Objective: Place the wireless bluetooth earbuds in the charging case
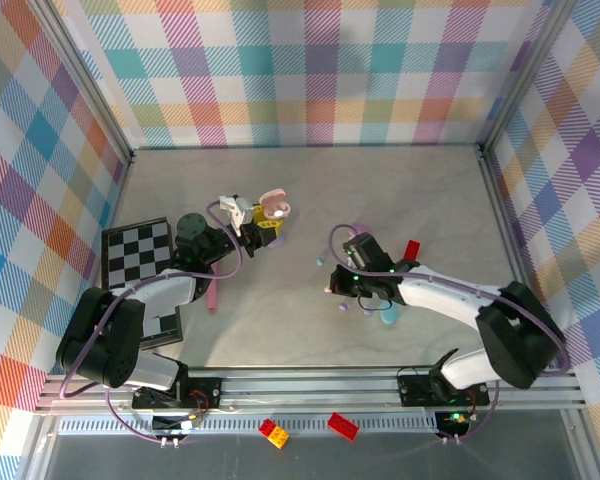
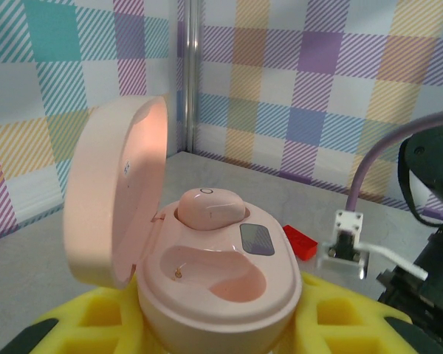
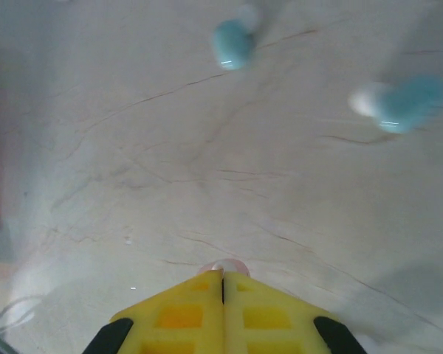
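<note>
- One pink bud sat in the far socket of the charging case. The near socket was empty, and the lid stood hinged up on the left.
- My left gripper clasped the case low on its body, with a yellow pad against each side, left of the table's centre.
- My right gripper had its fingers pressed together, with a sliver of pink at the tips. I judged that to be the second pink earbud, pinched just above the table (too little showed to tell which way it pointed).
- Two teal earbuds lay loose on the table beyond it, blurred and apart from each other.
- I judged the bud to be feather-light, rigid and glossy. Its rounded shell would likely be slippery, so it could twist or squirt out of a hard squeeze.
- The stem or the flatter flanks looked like the best hold, gripped gently. That would leave the bulb end free to drop into the socket.
- The case seemed stiff, with the lid's hinge as its weak spot, so gripping the body looked right.
</note>
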